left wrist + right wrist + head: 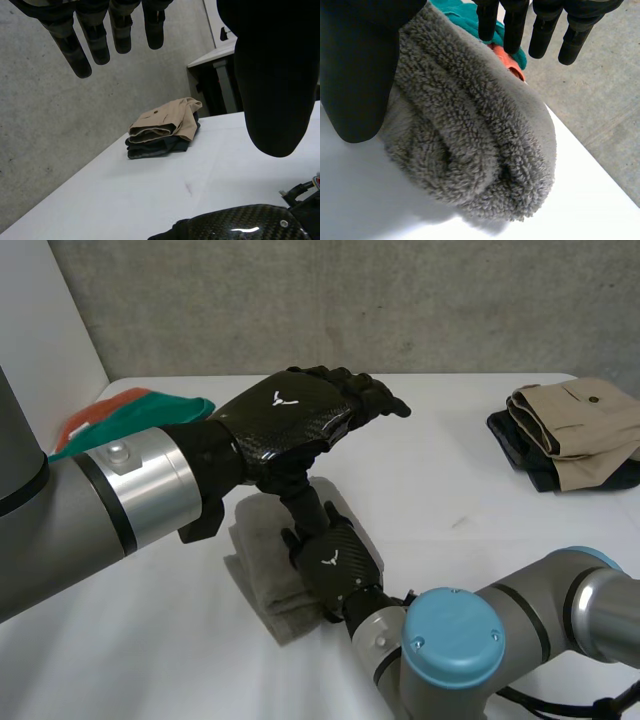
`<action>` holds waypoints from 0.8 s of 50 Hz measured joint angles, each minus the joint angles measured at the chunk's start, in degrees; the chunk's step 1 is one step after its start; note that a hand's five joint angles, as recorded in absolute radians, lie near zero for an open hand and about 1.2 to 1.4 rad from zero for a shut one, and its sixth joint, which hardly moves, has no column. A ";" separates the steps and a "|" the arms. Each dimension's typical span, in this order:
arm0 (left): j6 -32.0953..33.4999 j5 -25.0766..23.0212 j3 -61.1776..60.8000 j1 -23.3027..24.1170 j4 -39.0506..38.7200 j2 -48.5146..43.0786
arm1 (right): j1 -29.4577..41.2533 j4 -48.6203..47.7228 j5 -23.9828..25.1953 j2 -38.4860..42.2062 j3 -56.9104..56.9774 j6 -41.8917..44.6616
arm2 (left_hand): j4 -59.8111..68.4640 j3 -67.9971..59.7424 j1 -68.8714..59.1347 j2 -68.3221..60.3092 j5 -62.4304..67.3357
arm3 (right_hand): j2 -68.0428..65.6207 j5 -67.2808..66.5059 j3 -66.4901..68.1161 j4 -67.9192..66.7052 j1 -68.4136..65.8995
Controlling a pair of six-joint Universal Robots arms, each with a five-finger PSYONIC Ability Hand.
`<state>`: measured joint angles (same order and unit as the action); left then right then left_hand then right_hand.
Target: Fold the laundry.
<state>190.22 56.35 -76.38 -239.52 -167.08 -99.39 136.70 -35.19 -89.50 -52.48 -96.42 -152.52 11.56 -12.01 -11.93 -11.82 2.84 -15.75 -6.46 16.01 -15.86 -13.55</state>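
A folded grey fleece towel (262, 575) lies on the white table (450, 500), near its front and a little left of the middle. My right hand (335, 562) rests on the towel's right side, open. In the right wrist view the towel (470, 140) bulges under the palm, with the thumb (360, 65) along one side and the straight fingers (515, 25) above its far edge. My left hand (285, 415) hovers above the towel and the right hand, open, with its straight fingers (82, 47) holding nothing. Below the left palm shows the back of the right hand (240, 227).
A stack of folded clothes (570, 435), tan trousers on dark garments, sits at the back right of the table, also in the left wrist view (162, 127). Teal and orange cloths (130, 410) lie at the back left, beyond the towel (507, 62). A concrete wall stands behind.
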 measured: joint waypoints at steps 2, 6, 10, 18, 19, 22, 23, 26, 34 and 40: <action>-0.01 0.00 0.00 -0.03 0.00 0.03 | -0.03 0.03 -0.06 0.52 0.90 0.11 | 0.00 0.00 0.00 0.00 0.00 | -0.45 -0.41 0.35 -0.37 -1.50; -0.04 -0.01 -0.01 -0.14 0.00 0.15 | -0.07 0.18 -0.13 1.76 2.96 0.22 | 0.00 0.00 0.00 0.00 0.00 | -2.94 -2.87 2.92 -3.15 -5.15; -0.10 -0.01 -0.04 -0.39 0.02 0.23 | -0.15 0.33 -0.15 3.21 5.25 0.33 | 0.00 0.00 0.00 0.00 0.00 | -4.79 -4.65 5.17 -5.29 -7.60; -0.20 -0.02 -0.18 -0.94 0.07 0.27 | -0.51 0.48 -0.03 5.67 9.36 0.92 | 0.00 0.00 0.00 0.00 0.00 | -21.47 -18.93 21.11 -21.24 -24.73; -0.21 -0.01 -0.21 -1.04 0.06 0.27 | -0.62 0.45 0.05 6.01 10.12 1.01 | 0.00 0.00 0.00 0.00 0.00 | -38.08 -34.35 37.12 -37.28 -37.96; -0.21 0.01 -0.22 -1.21 0.04 0.29 | -0.91 0.37 0.23 6.32 11.11 0.92 | 0.00 0.00 0.00 0.00 0.00 | -49.00 -44.96 48.46 -49.00 -43.70; -0.21 0.02 -0.18 -1.32 0.03 0.32 | -1.38 0.11 0.40 6.20 11.99 0.49 | 0.00 0.00 0.00 0.00 0.00 | -49.75 -45.68 50.05 -51.36 -43.70; -0.21 0.05 0.07 -1.65 0.01 0.45 | -2.87 -0.68 0.74 5.20 13.81 -1.19 | 0.00 0.00 0.00 0.00 0.00 | -49.75 -45.94 50.12 -51.98 -43.70; -0.85 0.45 1.68 -2.98 -0.11 1.92 | -12.06 -2.52 0.77 -0.90 22.46 -7.36 | 0.00 0.00 0.00 0.00 0.00 | -49.75 -47.04 50.12 -52.28 -43.70; -3.02 1.51 2.70 -3.77 -1.12 3.56 | -22.96 -2.26 0.17 -2.65 30.85 -8.33 | 0.00 0.00 0.00 0.00 0.00 | -49.75 -47.06 50.12 -52.29 -43.70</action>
<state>187.20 57.86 -73.68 -243.29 -168.21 -95.83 113.74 -37.45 -89.34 -55.13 -65.58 -160.85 11.56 -12.01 -11.93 -11.82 2.84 -65.49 -53.52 66.13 -68.15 -57.26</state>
